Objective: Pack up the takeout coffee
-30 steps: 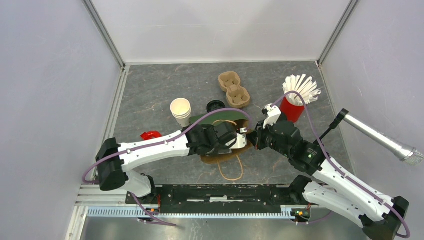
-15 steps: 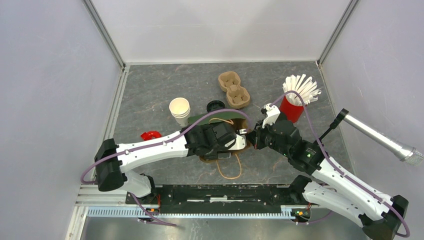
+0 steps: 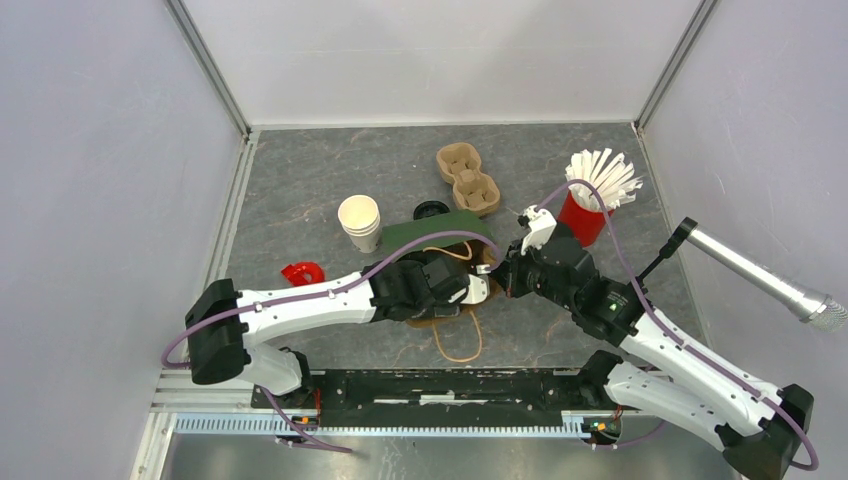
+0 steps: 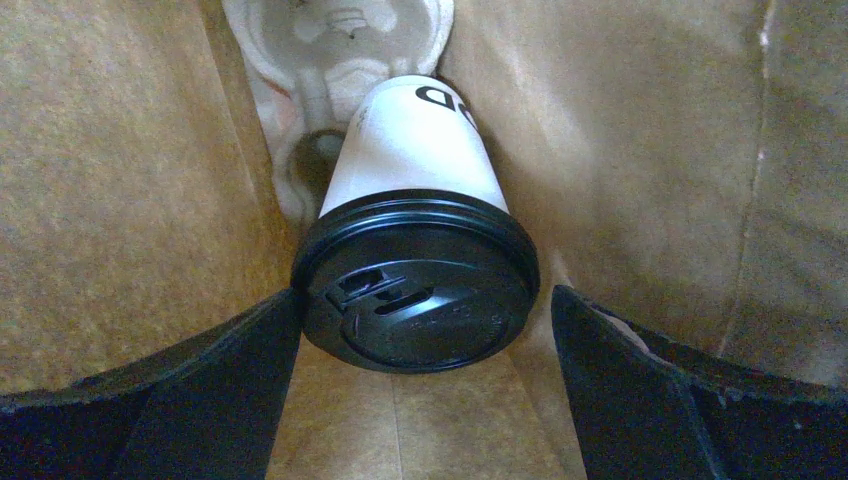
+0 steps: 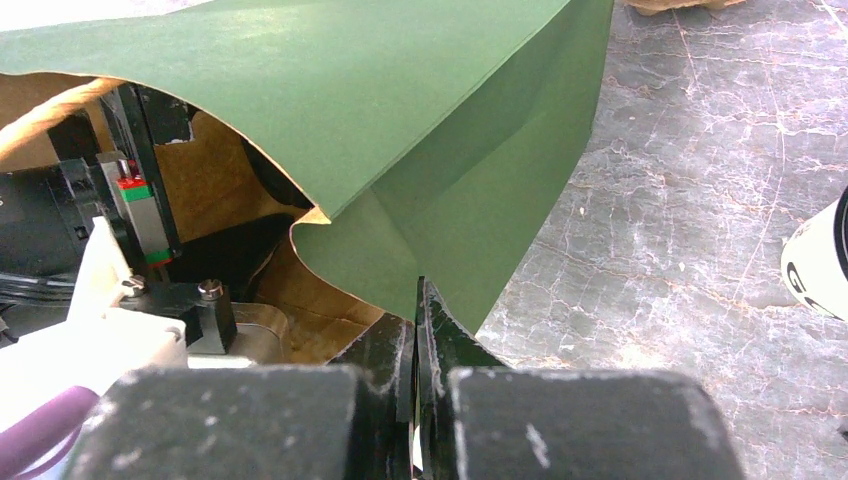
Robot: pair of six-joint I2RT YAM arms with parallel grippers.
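Observation:
The takeout coffee (image 4: 415, 150), a white printed cup with a black lid (image 4: 415, 300), stands inside the paper bag (image 3: 440, 232) in a pulp cup carrier (image 4: 340, 35). In the left wrist view my left gripper (image 4: 427, 300) is open inside the bag. Its dark fingers (image 4: 150, 400) flank the lid, with a gap on the right side. The cup is hidden in the top view. My right gripper (image 5: 415, 300) is shut on the green bag's (image 5: 400, 100) mouth edge, holding it up.
A stack of plain white cups (image 3: 361, 222), a black round lid (image 3: 430, 210) and a spare pulp carrier (image 3: 467, 180) lie behind the bag. A red cup of straws (image 3: 583, 215) stands right, a red piece (image 3: 300, 272) left, and a microphone (image 3: 760, 275) pokes in.
My left gripper's jaws have spread off the cup, and the arm has drawn back a little to the left. More of the bag's green upper side shows. The right gripper keeps its hold.

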